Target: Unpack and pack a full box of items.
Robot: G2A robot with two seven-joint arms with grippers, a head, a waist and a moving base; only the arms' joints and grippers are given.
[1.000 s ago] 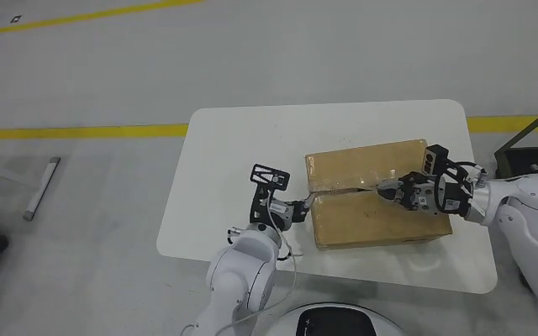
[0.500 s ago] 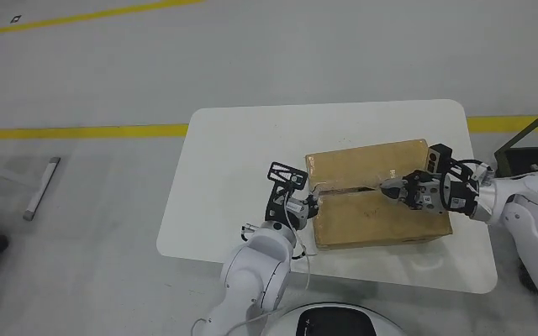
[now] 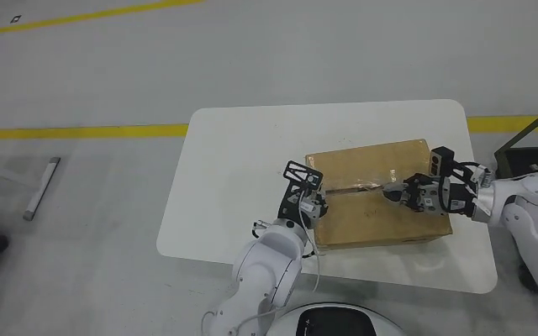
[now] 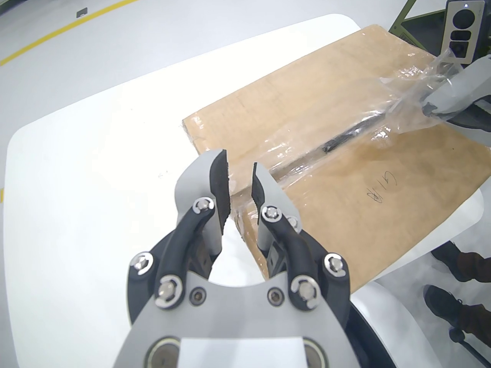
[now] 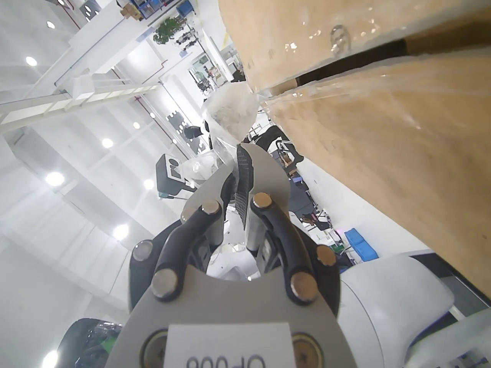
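Carrying everything is the white table (image 3: 235, 168). The cardboard box (image 3: 370, 223) sits on its right half, top closed, nothing unpacked yet. A run of clear tape (image 4: 416, 86) follows the ctr seam (image 4: 345, 137) on top. The end toward the right arm is lifted off the cardboard in a crinkled strip, w/ a dark slit of seam showing under it. The rest looks stuck down as far as the opposite end, where it wraps over the edge.

The right gripper (image 5: 234, 162) is over the box's right part, pinched together on that loose strip. The left gripper (image 4: 239, 174) is at the other end, right at the box edge where the seam meets it. Its fingers are slightly apart w/ the taped box edge btwn them; can't tell if the pads touch the cardboard.

Step in hand, IMO: unsealing, i.e. the very start of the unpack. Next move prob. needs the right side to draw the strip low and along the seam w/ steady tension, so the film doesn't tear or slip out of the pinch. The left side prob. needs to brace the box or nip the wrapped tape end, so the box doesn't slide or lift w/ the pull.
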